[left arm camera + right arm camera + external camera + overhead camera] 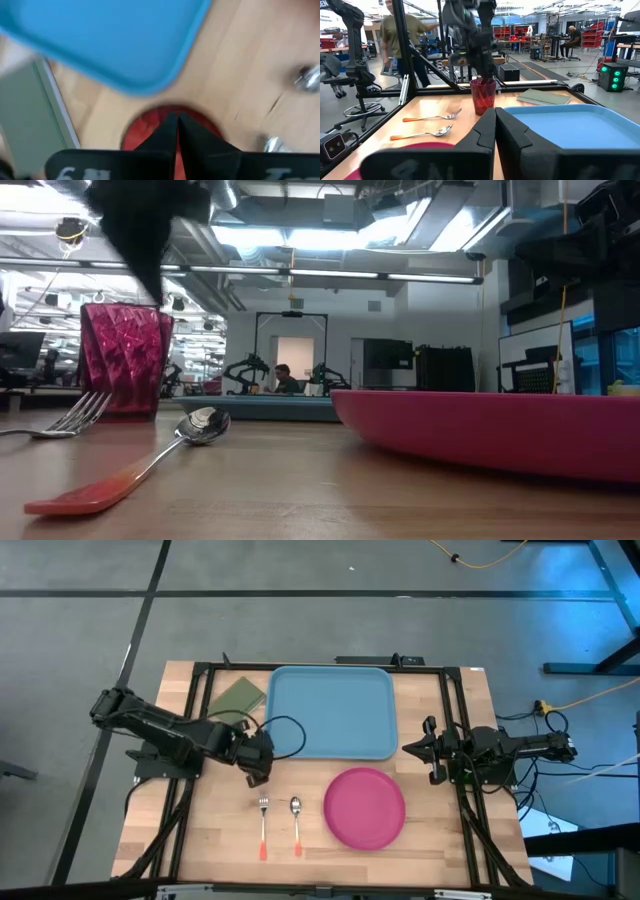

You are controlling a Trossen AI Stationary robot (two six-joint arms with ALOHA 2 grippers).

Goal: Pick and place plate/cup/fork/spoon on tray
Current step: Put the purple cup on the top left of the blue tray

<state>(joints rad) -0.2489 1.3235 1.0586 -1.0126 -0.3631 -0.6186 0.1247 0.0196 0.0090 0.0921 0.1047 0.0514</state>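
Observation:
The dark red cup (125, 360) stands upright on the table beyond the fork (264, 810) and spoon (296, 808), which lie flat, handles toward the near edge. My left gripper (256, 775) is shut and points down at the cup's mouth (150, 117); it hides the cup in the high view. The pink plate (365, 807) lies near the front right. The light blue tray (332, 710) lies at the far middle. My right gripper (418, 750) is shut and empty, waiting level at the tray's right edge. My left gripper comes from above with its shut fingertips (152, 285) at the cup's rim (150, 308). The cup stands on the table. I cannot tell whether the fingers touch it.
An olive-green pad (238, 695) lies at the tray's far left corner. A dark cable (290, 725) loops over the tray's left edge. Bare wood shows between tray and cutlery. People stand in the room beyond the table.

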